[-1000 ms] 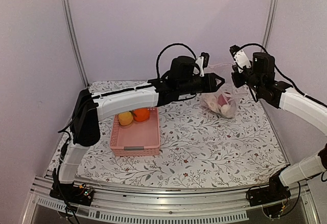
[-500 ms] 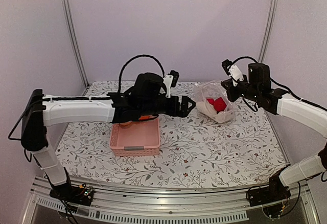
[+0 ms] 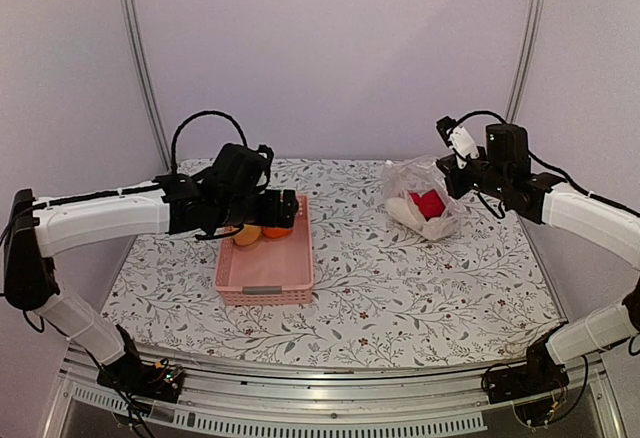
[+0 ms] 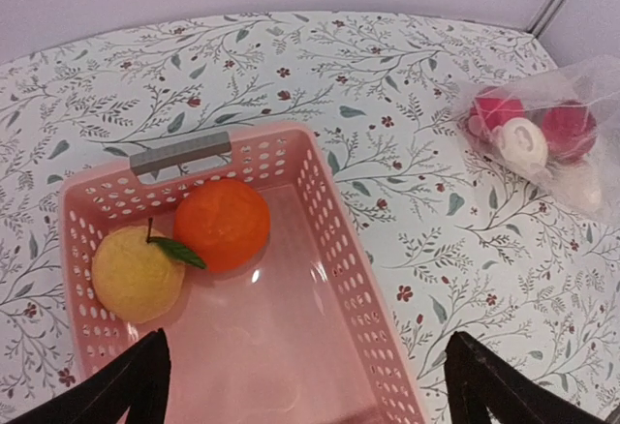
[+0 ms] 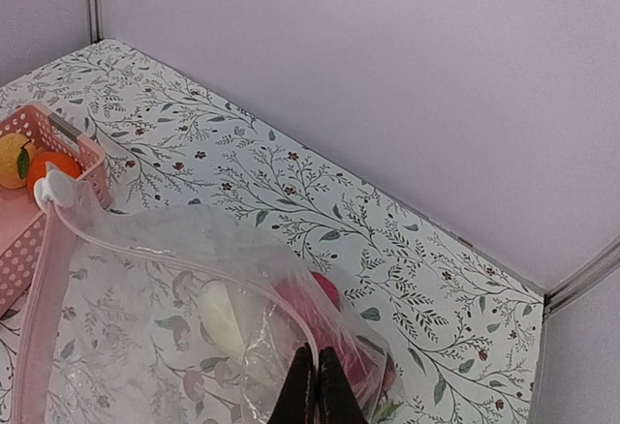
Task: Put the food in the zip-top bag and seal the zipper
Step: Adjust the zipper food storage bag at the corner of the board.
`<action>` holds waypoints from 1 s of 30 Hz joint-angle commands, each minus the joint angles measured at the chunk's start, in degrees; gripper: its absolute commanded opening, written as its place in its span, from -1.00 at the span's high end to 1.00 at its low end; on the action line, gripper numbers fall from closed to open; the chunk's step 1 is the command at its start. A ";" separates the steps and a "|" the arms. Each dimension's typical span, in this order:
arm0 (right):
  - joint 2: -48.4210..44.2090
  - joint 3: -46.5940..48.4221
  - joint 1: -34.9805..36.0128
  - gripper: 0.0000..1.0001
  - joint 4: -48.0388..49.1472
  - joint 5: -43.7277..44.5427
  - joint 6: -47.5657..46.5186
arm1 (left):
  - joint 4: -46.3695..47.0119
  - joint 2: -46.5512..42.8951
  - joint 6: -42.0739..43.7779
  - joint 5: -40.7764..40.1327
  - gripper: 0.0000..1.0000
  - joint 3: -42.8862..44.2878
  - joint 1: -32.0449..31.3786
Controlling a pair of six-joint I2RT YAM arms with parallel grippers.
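1. Location of items. The clear, crinkly plastic zip-top bag (image 3: 425, 198) lies on the floral-patterned table (image 3: 400, 278) at the far right, well apart from the pink slatted plastic basket (image 4: 339, 279). Red and white toy pieces (image 4: 528, 134) are inside the bag. A round orange toy fruit (image 4: 222, 224) and a round yellow toy fruit with a green leaf (image 4: 137, 273) sit touching each other in the basket's far corner.

2. Left pincer (image 4: 305, 385). Jaws spread wide, empty, hovering above the basket interior.

3. Right pincer (image 5: 313, 385). Fingers pressed together on a fold of the bag film near its mouth. The pale pink zipper strip (image 5: 174, 255) curves across the open mouth.

4. Handling, fruit. Both pieces appear to be light, rigid, smooth toys that are likely to roll. Recommended grip: across the widest part, jaws astride the sphere. The orange piece is nearer the basket centre and the easier approach.

5. Handling, bag. The film is thin, limp and probably slippery; it gives no support on its own. Hold it at the stiffer zipper edge to keep the mouth open.
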 commanded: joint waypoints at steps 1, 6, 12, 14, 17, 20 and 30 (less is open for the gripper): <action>0.06 1.68 -1.77 1.00 0.01 5.01 0.12 | -9.51 0.68 -0.60 -2.25 -0.96 -0.30 3.50; -0.59 3.28 -5.72 1.00 -0.17 7.19 0.38 | -11.68 2.85 3.80 -1.37 -0.94 0.20 7.91; -1.87 7.11 -10.17 1.00 -0.20 9.48 -0.37 | -11.87 6.68 10.30 5.31 -0.82 2.14 14.52; -2.00 7.59 -10.24 1.00 -0.01 9.52 -0.87 | -12.01 8.40 12.33 6.53 -0.79 3.31 15.79; -2.06 7.05 -10.29 1.00 -0.26 6.80 -0.55 | -12.57 10.89 14.44 7.27 -0.77 5.03 17.02; -2.18 5.29 -10.13 1.00 -0.50 2.93 -0.07 | -12.67 12.82 14.84 9.35 -0.74 6.09 17.88; -1.18 11.34 -11.34 1.00 -1.88 7.57 -1.06 | -14.87 18.96 15.88 8.40 -0.68 12.00 18.43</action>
